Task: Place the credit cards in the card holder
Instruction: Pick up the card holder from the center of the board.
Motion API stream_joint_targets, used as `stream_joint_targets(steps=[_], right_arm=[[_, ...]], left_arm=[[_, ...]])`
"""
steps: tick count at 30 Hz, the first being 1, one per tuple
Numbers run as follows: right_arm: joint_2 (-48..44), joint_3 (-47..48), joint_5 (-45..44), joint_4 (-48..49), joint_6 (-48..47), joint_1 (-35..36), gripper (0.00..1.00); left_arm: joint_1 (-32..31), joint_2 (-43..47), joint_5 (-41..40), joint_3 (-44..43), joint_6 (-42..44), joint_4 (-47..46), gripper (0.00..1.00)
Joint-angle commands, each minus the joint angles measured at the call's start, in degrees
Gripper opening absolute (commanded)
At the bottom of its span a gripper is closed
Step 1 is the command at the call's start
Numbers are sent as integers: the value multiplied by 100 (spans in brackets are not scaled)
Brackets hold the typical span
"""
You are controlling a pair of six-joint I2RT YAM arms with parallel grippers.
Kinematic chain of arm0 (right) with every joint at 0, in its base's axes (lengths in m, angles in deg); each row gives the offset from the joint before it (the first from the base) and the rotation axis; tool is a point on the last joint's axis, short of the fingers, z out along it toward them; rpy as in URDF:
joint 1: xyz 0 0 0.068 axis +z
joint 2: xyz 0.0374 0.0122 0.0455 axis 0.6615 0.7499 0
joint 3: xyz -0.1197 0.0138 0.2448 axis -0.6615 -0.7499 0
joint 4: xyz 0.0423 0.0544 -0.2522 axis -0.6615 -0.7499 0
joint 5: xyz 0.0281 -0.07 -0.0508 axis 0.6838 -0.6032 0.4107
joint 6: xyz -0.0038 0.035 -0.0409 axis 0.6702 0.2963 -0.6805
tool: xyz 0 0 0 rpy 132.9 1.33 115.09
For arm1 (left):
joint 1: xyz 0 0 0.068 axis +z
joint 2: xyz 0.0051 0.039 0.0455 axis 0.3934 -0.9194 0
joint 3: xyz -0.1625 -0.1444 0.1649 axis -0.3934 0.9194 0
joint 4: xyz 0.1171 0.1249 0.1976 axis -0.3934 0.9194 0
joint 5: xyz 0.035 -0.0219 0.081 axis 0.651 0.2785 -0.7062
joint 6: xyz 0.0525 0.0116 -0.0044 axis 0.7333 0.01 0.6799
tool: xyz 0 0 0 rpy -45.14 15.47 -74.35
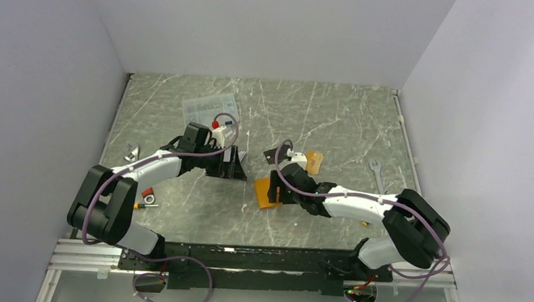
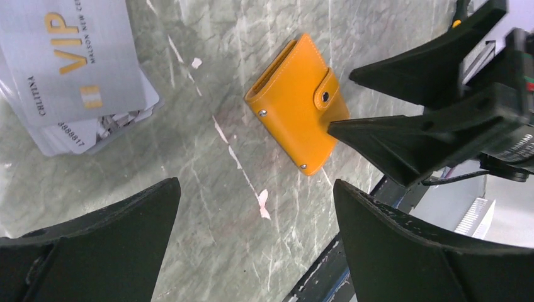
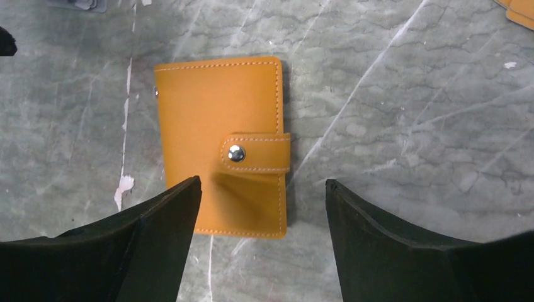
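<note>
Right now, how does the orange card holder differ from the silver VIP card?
The card holder is orange and leather-like; the VIP card is silver-grey with gold lettering. The card holder is thick and snapped shut; the VIP card is a thin sheet. Both are rectangular and lie flat.

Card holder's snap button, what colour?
The snap is shiny silver, on the orange tab; best in right wrist view.

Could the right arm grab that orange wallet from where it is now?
Probably yes. Its jaws hang open just above the closed card holder, one tip over its lower corner, and nothing lies between them. The silver cards sit well off to the side.
</note>
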Motion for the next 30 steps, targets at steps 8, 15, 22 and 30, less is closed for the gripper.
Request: stream_joint_targets(steps=[8,15,22,30], right_arm=[[295,-398,1361,1179,502,-744,60],[319,-1080,1926,1852,1011,-994,42],[344,-1638,2114,2426,1440,-1079,38],[436,-1758,2437,2944,1576,-1209,19]], left_arm=[[-158,177,81,178,188,-846,99],[-457,-112,-34,282,113,-964,99],[-790,-676,-4,253,-37,-1234,84],[-876,-1267,157,295,-449,-1889,78]])
